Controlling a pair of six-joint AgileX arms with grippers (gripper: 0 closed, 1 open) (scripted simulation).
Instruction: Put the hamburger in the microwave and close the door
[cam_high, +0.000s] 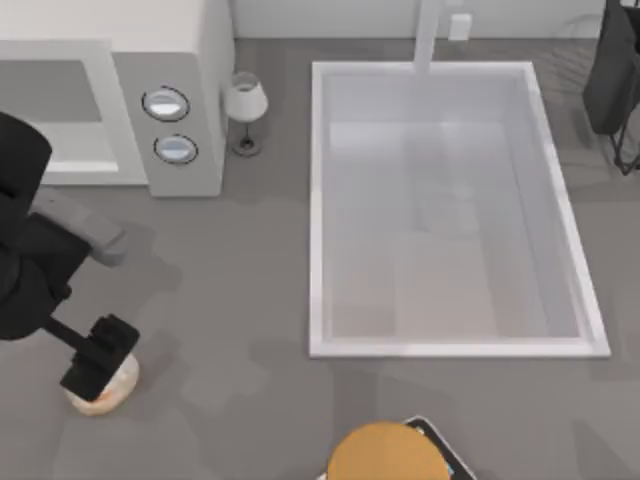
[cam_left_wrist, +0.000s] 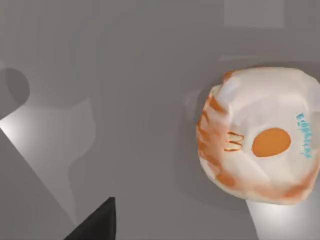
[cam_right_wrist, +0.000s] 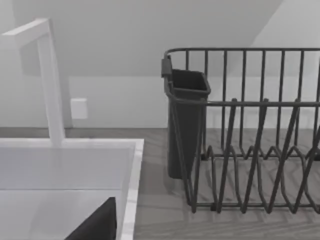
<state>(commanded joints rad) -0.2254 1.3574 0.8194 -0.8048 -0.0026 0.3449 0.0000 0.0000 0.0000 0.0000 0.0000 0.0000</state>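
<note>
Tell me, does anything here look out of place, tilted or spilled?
Nothing stands out. The hamburger sits on the counter under the left gripper, the wine glass stands upright beside the microwave, and nothing is spilled.

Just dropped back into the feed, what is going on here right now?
The left gripper is down over the small round cream-and-tan hamburger with an orange spot, at the near left of the grey table. Whether it has a grip cannot be told. The big white boxy microwave stands at the far left with its grey cavity open. The right arm is parked at the far right, by the dark wire dish rack beyond the white rectangular sink basin.
</note>
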